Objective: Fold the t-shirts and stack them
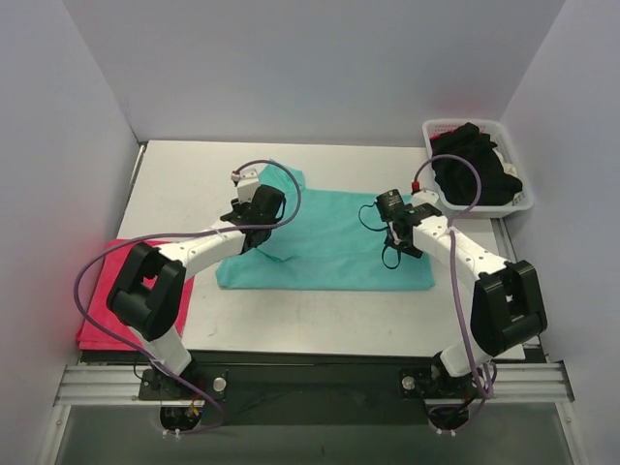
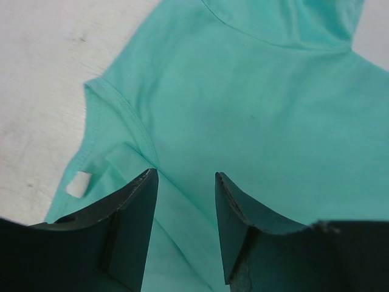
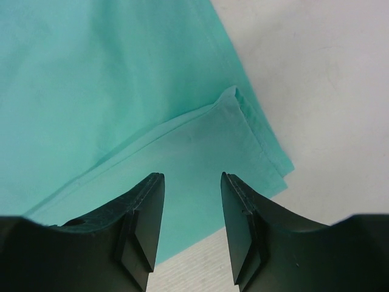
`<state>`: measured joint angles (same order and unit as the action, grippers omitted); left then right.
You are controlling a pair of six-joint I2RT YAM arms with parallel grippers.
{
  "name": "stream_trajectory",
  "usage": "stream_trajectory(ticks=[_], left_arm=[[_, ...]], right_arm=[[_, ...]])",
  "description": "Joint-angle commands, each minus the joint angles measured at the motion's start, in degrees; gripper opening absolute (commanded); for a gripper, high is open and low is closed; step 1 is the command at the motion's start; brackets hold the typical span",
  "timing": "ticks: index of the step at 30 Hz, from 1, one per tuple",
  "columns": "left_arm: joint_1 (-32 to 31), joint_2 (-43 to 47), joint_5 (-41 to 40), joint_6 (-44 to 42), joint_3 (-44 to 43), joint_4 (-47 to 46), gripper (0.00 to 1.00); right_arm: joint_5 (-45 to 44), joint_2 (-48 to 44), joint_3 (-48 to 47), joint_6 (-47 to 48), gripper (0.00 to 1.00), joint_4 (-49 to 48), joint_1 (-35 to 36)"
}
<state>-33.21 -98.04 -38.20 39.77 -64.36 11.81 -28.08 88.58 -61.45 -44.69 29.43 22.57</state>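
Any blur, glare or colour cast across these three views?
Top external: evenly lit, sharp; the pinkish-red shirt tints the wall beside it. Left wrist: teal shirt slightly soft, fingers in shadow. Right wrist: hem sharp, no glare.

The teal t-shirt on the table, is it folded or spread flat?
Partly folded: the teal t-shirt lies wide across the table, yet the right wrist view shows one edge doubled over onto itself.
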Motion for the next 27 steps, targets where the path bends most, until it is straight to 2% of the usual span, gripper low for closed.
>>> stream_trajectory(ticks=[1,2,6,15,27], left_arm=[[0.3,2.9,14.5,-1.4,-0.9,2.2,0.52],[0.2,2.9,18.8,-0.6,-0.5,2.6,0.52],[0.0,4.3,24.9,0.6,3.6,1.2,0.52],[-0.2,1.5,28.5,0.9,4.0,1.7,0.50],[-0.3,1.1,27.2,1.6,3.3,5.5,0.50]], right_arm=[[-0.8,-1.6,1.2,-1.2,0.42,3.2,1.0],[-0.8,-1.8,1.3,-1.2,0.42,3.2,0.9],[-1.1,-2.9,2.0,-1.3,0.42,3.5,0.9],[-1.5,-3.6,2.9,-1.5,0.42,3.9,0.8],[-1.9,-2.1,2.5,-1.5,0.42,4.0,0.7]])
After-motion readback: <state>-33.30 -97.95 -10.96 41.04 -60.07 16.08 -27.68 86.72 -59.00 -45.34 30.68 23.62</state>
